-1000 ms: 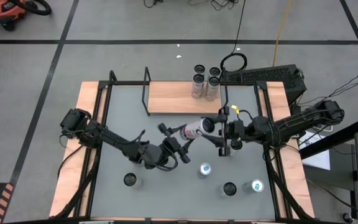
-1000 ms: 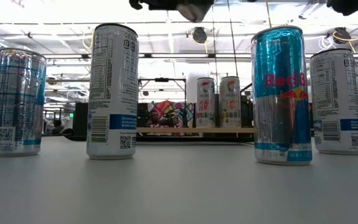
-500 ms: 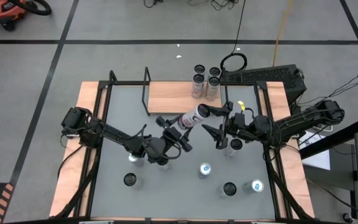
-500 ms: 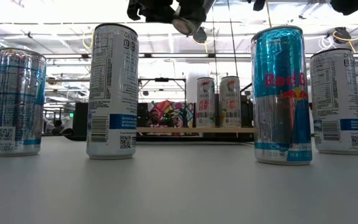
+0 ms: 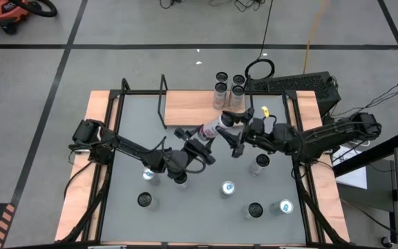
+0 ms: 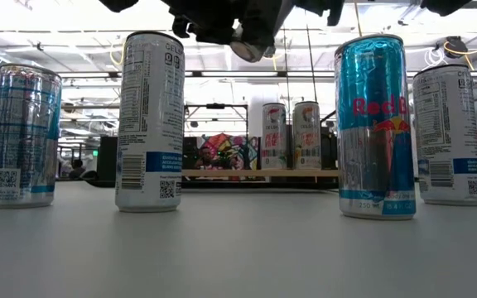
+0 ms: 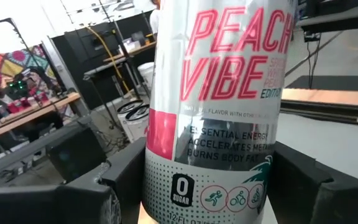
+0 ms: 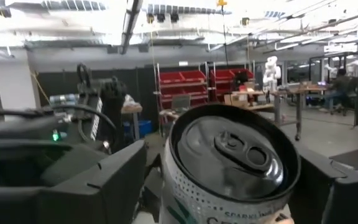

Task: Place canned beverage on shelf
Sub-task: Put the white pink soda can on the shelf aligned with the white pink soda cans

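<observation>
**High view, left to right.** You see the left arm enter from the left edge of the grey tabletop and reach toward the centre. The left gripper pinches the lower end of the canned beverage. The can lies tilted in the air, its top toward the upper right, just below the front edge of the shelf and not on it. The shelf sits at the upper centre of the frame, and 4 cans stand grouped at its right end. Right of the held can, the right gripper meets the can's top end, and the right arm runs off to the right edge. Loose cans stand on the lower half of the tabletop.

**Left wrist view.** The white can, lettered "PEACH VIBE", fills the centre, and a dark finger presses each side of it.

**Right wrist view.** The can's pull-tab top sits between the right gripper's 2 fingers. They stand spread, with a dark gap beside the can.

**Low view.** 4 cans stand in front, among them a blue Red Bull can at the right. The shelf shows behind at centre, and the held can hangs at the top edge.
</observation>
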{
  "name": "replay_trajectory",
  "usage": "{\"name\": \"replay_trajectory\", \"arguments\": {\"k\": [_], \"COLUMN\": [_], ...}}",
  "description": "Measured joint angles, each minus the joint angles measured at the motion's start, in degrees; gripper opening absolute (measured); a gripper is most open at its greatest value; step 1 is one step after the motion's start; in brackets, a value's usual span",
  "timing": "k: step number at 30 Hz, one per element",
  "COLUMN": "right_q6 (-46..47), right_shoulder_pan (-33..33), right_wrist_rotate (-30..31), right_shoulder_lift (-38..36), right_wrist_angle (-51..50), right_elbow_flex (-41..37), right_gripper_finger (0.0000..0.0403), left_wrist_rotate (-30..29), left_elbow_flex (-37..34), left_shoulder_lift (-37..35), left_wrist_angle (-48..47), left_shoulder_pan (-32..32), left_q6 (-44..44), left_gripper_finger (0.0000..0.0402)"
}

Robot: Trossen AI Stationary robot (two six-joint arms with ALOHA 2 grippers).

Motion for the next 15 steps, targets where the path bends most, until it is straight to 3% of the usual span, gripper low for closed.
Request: {"name": "replay_trajectory", "arguments": {"k": [15], "right_q6": [-0.03], "right_shoulder_pan": [-1.25], "right_wrist_rotate": [-1.39], "right_shoulder_lift": [0.02], "right_wrist_angle": [-0.49], "right_elbow_flex": [0.00], "right_gripper_finger": [0.0203], "left_wrist_rotate": [-2.48], "left_elbow_flex": [0.00], "left_shoulder_lift": [0.00], "left_wrist_angle": [-0.16], "left_shoulder_pan": [-0.06], "left_q6": [1.99], "left_gripper_finger": [0.0254]}}
